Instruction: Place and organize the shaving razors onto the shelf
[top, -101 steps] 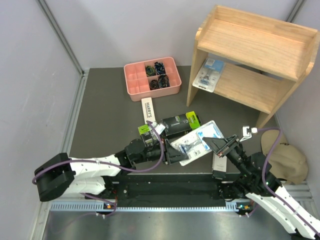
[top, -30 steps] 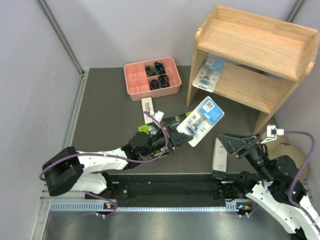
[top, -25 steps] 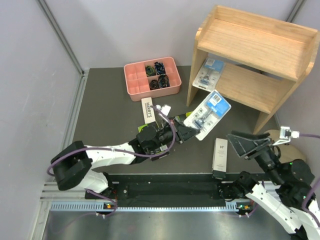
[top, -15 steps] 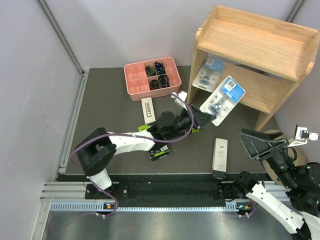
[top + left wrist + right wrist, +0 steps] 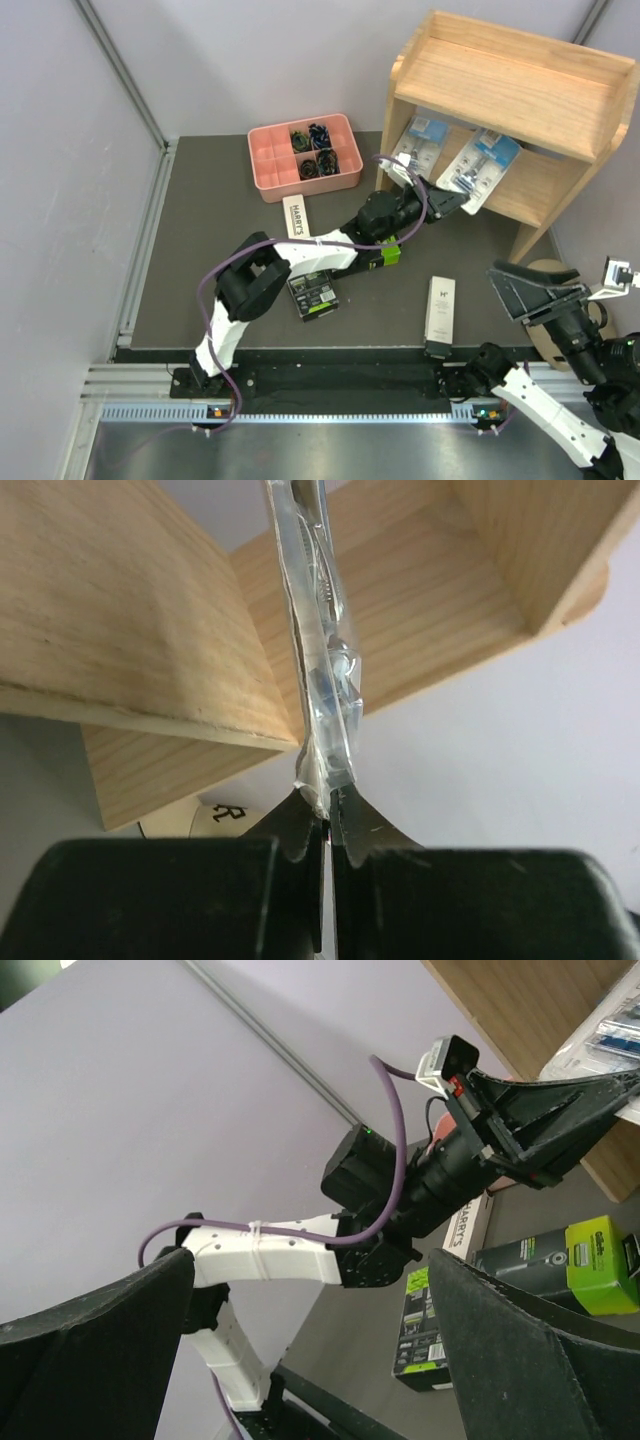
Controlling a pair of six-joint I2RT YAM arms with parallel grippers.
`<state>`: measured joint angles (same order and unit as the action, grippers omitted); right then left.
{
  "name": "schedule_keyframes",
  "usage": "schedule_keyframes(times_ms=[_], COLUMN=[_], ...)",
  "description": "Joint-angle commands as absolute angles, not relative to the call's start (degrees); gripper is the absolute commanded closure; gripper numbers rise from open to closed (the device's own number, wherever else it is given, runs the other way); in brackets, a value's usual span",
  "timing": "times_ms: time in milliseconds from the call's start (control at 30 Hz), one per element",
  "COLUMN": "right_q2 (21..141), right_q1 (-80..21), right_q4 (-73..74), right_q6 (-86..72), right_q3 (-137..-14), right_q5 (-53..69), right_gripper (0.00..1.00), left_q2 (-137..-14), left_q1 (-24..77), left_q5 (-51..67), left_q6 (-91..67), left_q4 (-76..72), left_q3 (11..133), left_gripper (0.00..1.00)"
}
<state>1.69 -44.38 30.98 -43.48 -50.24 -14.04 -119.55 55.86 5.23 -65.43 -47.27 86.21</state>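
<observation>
Top external view: left arm reaching out with elbow bent, blister pack at the shelf's lower tier

From its base at the near left, the left arm (image 5: 290, 255) folds at an elbow over the mat (image 5: 200, 250). It then runs long and low toward the far right, its wrist pointing into the mouth of the shelf (image 5: 520, 80). The left gripper (image 5: 452, 201) is clamped tight on the near edge of a clear blister pack (image 5: 486, 163). It holds the pack at the front of the lower tier, tilted, blue card end toward the far right. In the left wrist view that pack is edge-on and upright between the pinched fingertips (image 5: 295, 830), with shelf wood behind it on both sides. Whether the pack touches the board cannot be told. A second blister pack (image 5: 420, 147) lies on the left part of the lower tier, just beside the held one.

The right arm (image 5: 550, 410) sits folded at the near right corner, well apart from the packs. The right gripper (image 5: 530, 288) is spread wide with nothing in it. Its wrist view shows both fingers (image 5: 95, 1345) far apart, looking across at the left arm.

One black box (image 5: 313, 293) lies on the mat by the left elbow. Another black box (image 5: 386, 252) shows only its lime-green end from under the forearm. One white box (image 5: 297, 217) lies near the pink tray (image 5: 262, 165). The other white box (image 5: 439, 308) lies near the front edge, between the two arms.
</observation>
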Motion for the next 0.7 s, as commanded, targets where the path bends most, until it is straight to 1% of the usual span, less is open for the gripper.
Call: schedule_keyframes(times_ms=[0, 67, 200, 367, 467, 533, 633, 667], right_q2=[0.79, 0.79, -1.32, -2.11, -2.2, -2.37, -2.81, -2.99], right_q1=[-44.21, -44.21, -44.21, -44.21, -44.21, -44.21, -44.21, -44.21], right_q4=[31.81, 32.25, 32.96, 33.4, 33.66, 33.66, 33.75, 33.92], right_q6=[-42.45, -42.54, -42.8, -42.8, -42.98, -43.15, -43.15, -43.33], right_q3=[-52.73, -52.82, -52.82, -52.65, -52.65, -52.56, -52.38, -52.38], right_q5=[-15.82, -15.91, -16.26, -16.7, -16.87, -16.96, -17.22, -17.31], right_gripper=[0.01, 0.01, 0.01, 0.01, 0.01, 0.01, 0.01, 0.01], left_q2=[-122.51, -123.66, -125.33, -126.04, -126.3, -126.65, -126.74, -126.83], left_q1=[55.28, 55.2, 55.11, 54.58, 53.97, 53.35, 52.91, 52.82], left_q5=[1.24, -1.65, -3.25, -5.71, -5.63, -5.1, -5.1, -5.1], left_q6=[-69.25, -70.39, -70.23, -70.4, -71.01, -71.71, -71.89, -72.16], left_q4=[-47.55, -46.59, -42.63, -39.29, -38.41, -38.23, -37.62, -37.44], left_q3=[92.36, 93.16, 97.54, 99.23, 99.75, 99.84, 100.2, 100.46], left_gripper=[1.0, 1.0, 1.0, 0.99, 0.97, 0.9, 0.85, 0.84])
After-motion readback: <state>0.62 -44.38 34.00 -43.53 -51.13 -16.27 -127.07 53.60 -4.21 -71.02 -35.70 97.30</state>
